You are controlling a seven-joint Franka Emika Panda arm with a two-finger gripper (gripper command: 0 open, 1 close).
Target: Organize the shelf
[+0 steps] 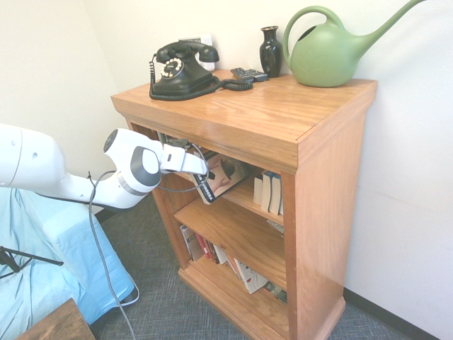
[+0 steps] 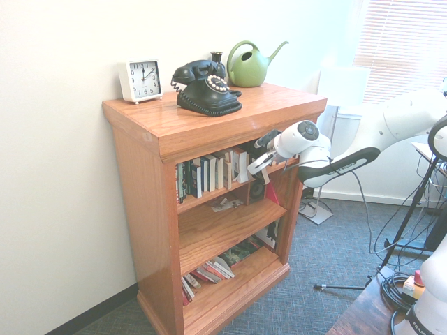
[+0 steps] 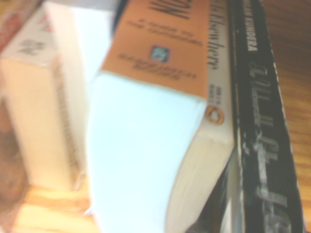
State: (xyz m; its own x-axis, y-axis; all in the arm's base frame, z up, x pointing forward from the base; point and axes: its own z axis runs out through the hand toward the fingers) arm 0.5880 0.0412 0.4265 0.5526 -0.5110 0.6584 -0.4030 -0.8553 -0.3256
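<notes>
The shelf point(image 2: 209, 125) holds upright books point(image 2: 209, 174) on its top tier, directly ahead of our gripper point(image 2: 260, 152); the jaws' state we cannot tell.

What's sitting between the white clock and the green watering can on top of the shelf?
The black telephone sits between the clock and the watering can, with a dark vase just behind it. The second exterior view shows this.
</notes>
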